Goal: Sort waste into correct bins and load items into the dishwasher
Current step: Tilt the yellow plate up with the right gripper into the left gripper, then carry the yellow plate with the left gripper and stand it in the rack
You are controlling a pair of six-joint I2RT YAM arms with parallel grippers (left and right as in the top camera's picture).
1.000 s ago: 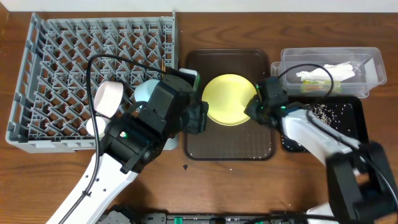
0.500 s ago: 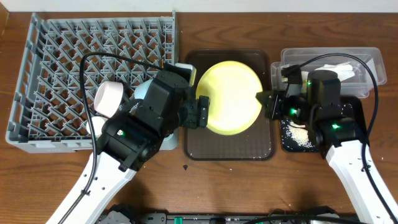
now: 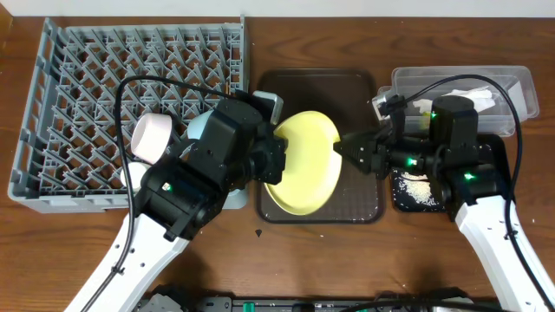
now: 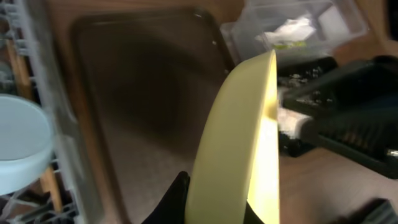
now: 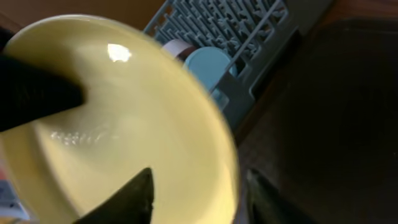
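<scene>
Clamping round yellow plate [image 3: 305, 169] at left rim w/ left gripper [image 3: 276, 163], fingers closed on it; holding plate tilted above dark brown serving tray [image 3: 312, 91]. Straddling right rim w/ right gripper [image 3: 342, 147], fingers spread apart.

text: none legible | labels, brands, numbers, signs: none legible in any view

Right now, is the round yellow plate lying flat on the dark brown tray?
No, the round yellow plate stands tilted on edge, its higher rim in the left claw.
</scene>
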